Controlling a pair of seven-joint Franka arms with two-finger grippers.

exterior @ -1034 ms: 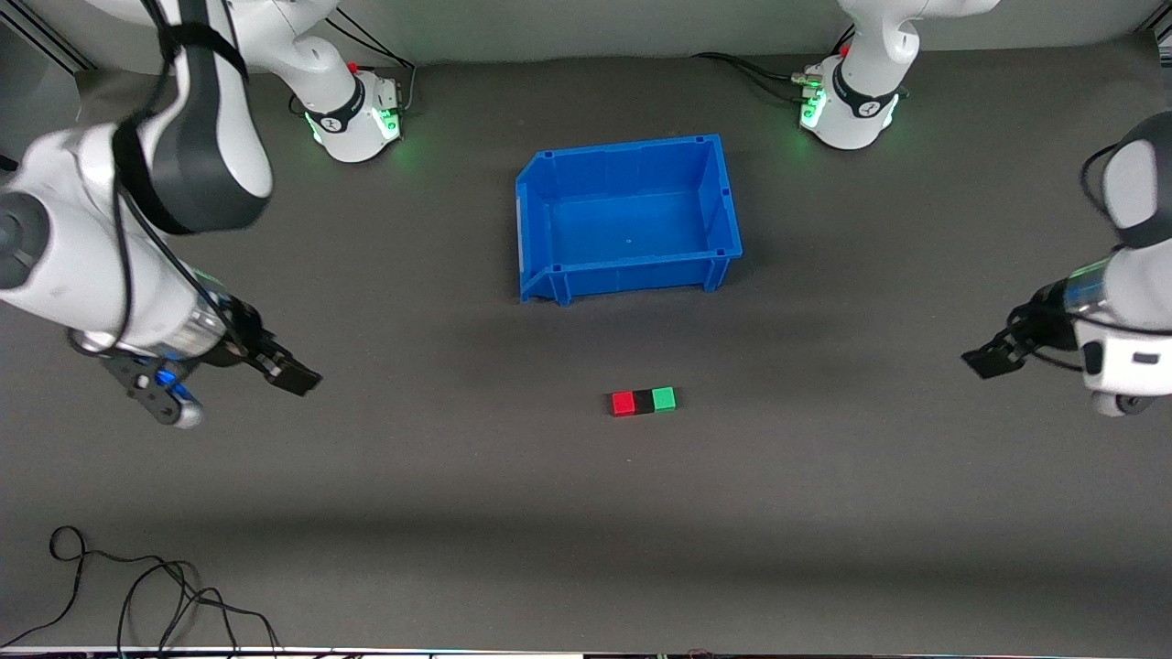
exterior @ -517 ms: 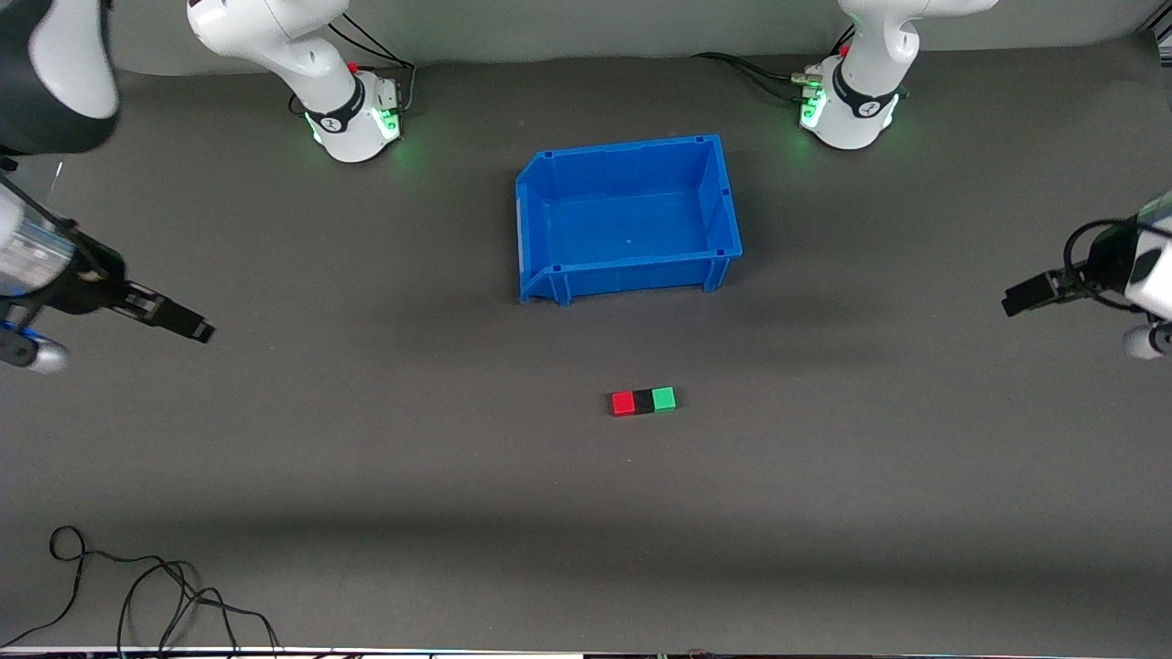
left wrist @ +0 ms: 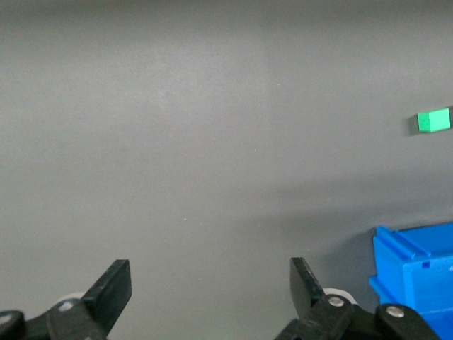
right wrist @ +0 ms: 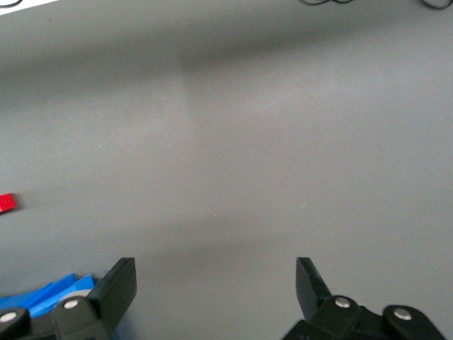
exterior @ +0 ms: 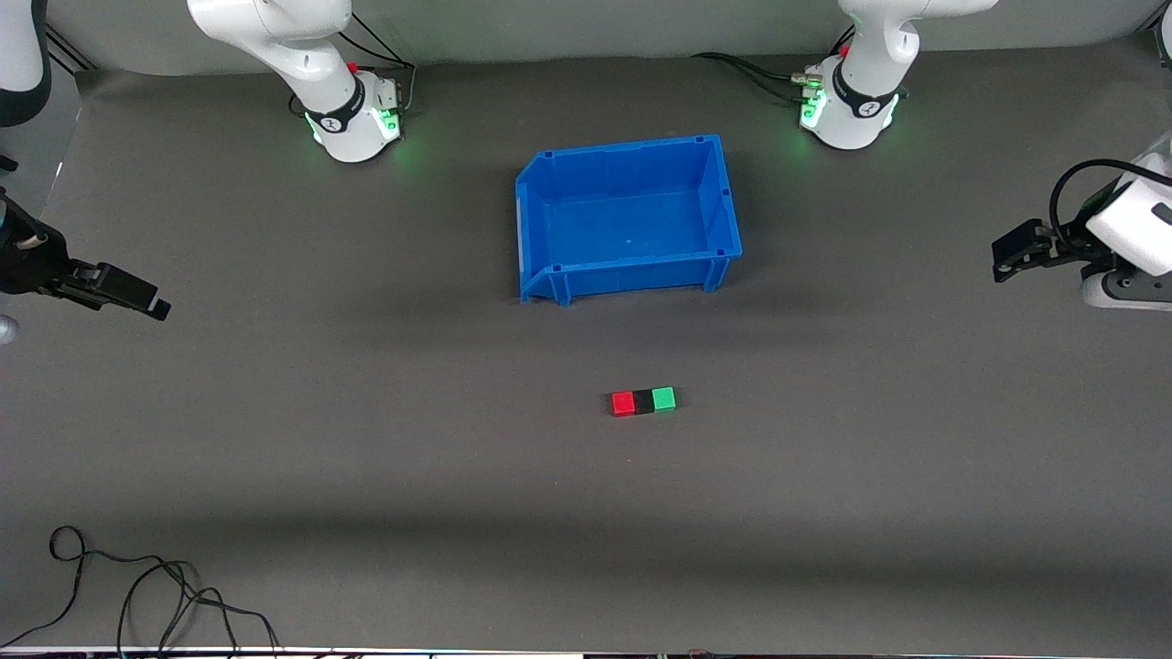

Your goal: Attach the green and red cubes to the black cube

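Front view shows red cube [exterior: 623,403], black cube [exterior: 644,401] and green cube [exterior: 664,397] touching in one row at 6 o'clock of the blue bin [exterior: 549,279], apparently joined already, so the left gripper [exterior: 1005,256] and right gripper [exterior: 137,297] wait at the table ends, both wide open and empty.

Colours as I see them from my station: red cube [exterior: 623,403], matte black cube [exterior: 644,401] & bright green cube [exterior: 664,397], all plain, no markings. Bin [exterior: 540,229] solid blue, inside & out. Table [exterior: 366,476] covered w/ dark grey matte cloth, unpatterned. Arms white w/ black joint bands; bases glow green. Left gripper [exterior: 1007,256] & right gripper [exterior: 137,297] black, silver screws showing in wrist views. Thin black cable [exterior: 137,586] at table edge.
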